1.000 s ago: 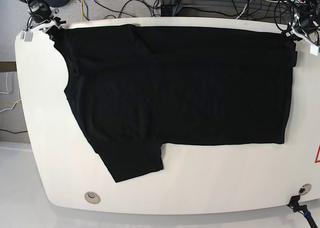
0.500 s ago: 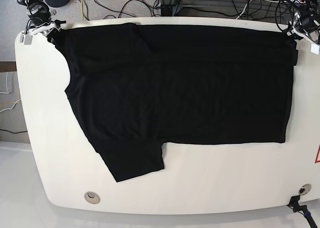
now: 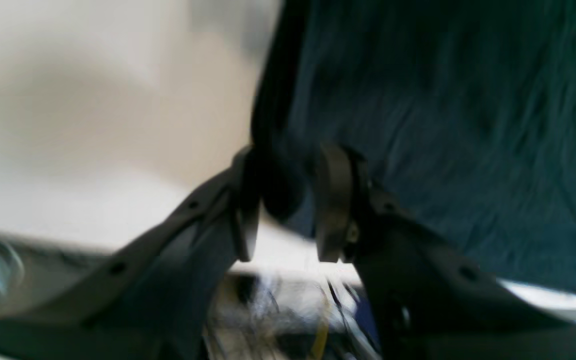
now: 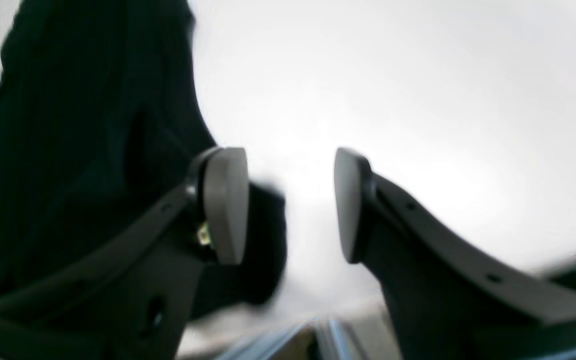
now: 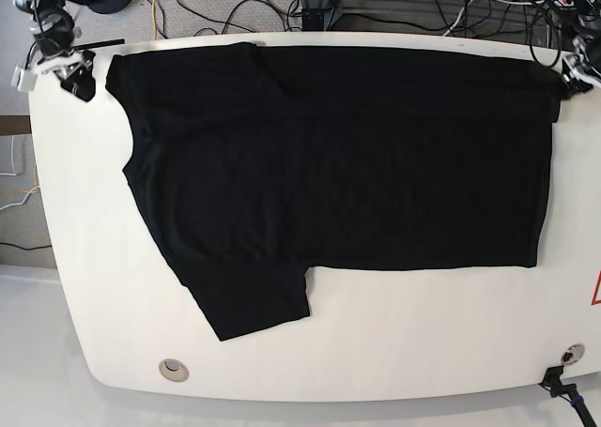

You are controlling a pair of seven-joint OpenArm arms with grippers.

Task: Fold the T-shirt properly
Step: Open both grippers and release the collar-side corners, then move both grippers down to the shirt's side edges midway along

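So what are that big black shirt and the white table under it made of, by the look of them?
The T-shirt looks like soft matte knit fabric, likely cotton: it lies limp with faint wrinkles and shows no shine. The table seems a hard, smooth white board with a slight gloss, perhaps laminate or painted wood; the pictures leave that open.

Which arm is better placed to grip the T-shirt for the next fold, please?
Left, probably: a corner of the T-shirt lies between the left gripper fingers at the table edge, whereas the right gripper stands open over bare table, beside the fabric.
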